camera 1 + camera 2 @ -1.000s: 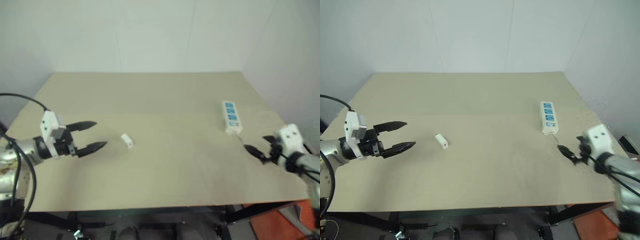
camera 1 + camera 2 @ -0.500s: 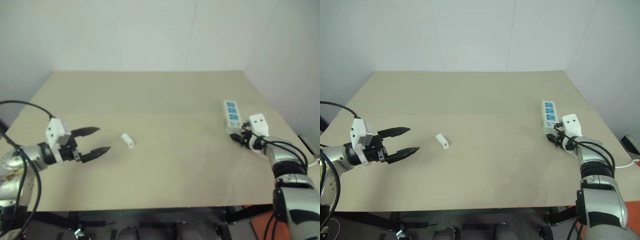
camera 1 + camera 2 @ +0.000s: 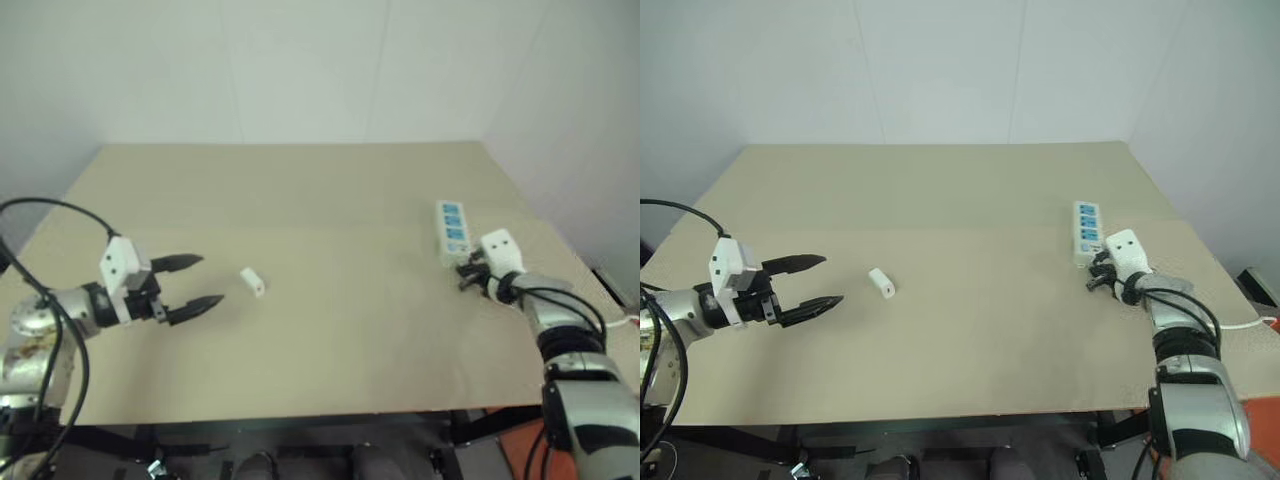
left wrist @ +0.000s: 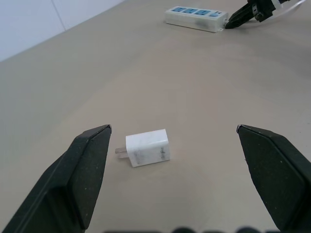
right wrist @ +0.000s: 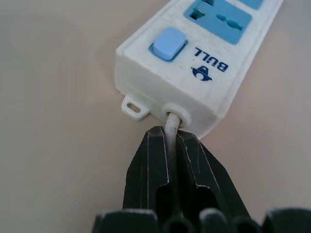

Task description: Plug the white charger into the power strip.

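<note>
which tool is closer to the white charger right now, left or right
Left. The left tool is open, its fingers above the table and short of the white charger. The right tool is across the table, shut on the power strip's cord.

Power strip (image 5: 204, 63) far end cut off.
</note>
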You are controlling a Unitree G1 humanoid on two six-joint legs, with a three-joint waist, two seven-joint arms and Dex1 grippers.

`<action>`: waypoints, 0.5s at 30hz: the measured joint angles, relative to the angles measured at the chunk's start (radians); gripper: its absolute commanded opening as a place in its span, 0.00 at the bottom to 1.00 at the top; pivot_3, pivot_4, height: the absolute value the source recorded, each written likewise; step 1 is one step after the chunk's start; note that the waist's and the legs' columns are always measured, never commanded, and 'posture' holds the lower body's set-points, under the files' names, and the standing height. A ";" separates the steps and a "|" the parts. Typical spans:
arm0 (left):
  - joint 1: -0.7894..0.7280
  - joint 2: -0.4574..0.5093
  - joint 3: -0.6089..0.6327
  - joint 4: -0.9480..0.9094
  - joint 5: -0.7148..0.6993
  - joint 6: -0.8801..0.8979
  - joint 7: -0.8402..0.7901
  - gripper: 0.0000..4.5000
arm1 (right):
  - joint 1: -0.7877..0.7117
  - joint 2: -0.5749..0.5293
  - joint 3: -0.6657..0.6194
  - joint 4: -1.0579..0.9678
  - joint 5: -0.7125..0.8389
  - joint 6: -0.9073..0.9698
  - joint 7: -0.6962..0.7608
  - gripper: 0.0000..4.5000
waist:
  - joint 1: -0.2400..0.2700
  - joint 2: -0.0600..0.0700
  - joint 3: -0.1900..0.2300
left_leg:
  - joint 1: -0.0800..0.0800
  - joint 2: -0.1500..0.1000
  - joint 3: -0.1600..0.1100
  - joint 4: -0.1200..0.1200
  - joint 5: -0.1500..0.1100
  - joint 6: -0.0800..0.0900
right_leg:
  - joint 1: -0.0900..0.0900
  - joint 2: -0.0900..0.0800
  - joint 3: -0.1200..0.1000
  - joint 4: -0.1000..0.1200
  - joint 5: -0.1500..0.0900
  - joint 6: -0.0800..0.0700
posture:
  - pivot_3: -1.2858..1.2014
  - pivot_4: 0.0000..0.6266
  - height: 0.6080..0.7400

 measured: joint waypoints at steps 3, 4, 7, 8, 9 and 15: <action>-0.020 -0.004 -0.012 0.007 0.002 -0.002 -0.007 1.00 | 0.062 0.005 0.049 -0.095 -0.019 -0.147 0.063 0.01 | -0.009 0.000 0.000 | -0.001 0.000 0.000 0.000 0.000 0.000 | -0.001 0.000 0.000 0.000 0.000 0.000 | 0.52 0.24 1.00; -0.027 -0.004 -0.013 0.008 0.002 -0.004 -0.007 1.00 | 0.079 0.005 0.062 -0.123 -0.019 -0.183 0.084 0.01 | -0.011 0.000 0.000 | -0.001 0.000 0.000 0.000 0.000 0.000 | -0.001 0.000 0.000 0.000 0.000 0.000 | 0.52 0.24 1.00; -0.040 -0.004 -0.019 0.021 0.007 -0.013 -0.011 1.00 | 0.116 0.010 0.099 -0.203 -0.018 -0.273 0.160 0.01 | -0.013 0.000 0.000 | 0.000 0.000 0.000 0.000 0.000 0.000 | -0.001 0.000 0.000 0.001 0.000 0.000 | 0.52 0.24 1.00; -0.041 -0.004 -0.020 0.027 0.012 -0.023 -0.015 1.00 | 0.130 0.009 0.111 -0.236 -0.018 -0.290 0.184 0.01 | -0.011 0.000 0.000 | 0.000 0.000 0.000 0.000 0.000 0.000 | -0.001 0.000 0.000 0.001 0.000 0.000 | 0.52 0.24 1.00; -0.042 -0.004 -0.020 0.032 0.018 -0.026 -0.018 1.00 | 0.141 0.009 0.117 -0.260 -0.018 -0.295 0.200 0.01 | -0.010 0.000 0.000 | 0.000 0.000 0.000 0.000 0.000 0.000 | -0.001 0.000 0.000 0.001 0.000 0.000 | 0.52 0.24 1.00; -0.042 -0.004 -0.020 0.044 0.021 -0.043 -0.025 1.00 | 0.186 0.017 0.147 -0.365 -0.052 -0.259 0.190 0.08 | -0.008 0.000 0.000 | 0.000 0.000 0.000 0.001 0.000 0.000 | 0.000 0.000 0.000 0.001 0.000 0.000 | 0.52 0.24 1.00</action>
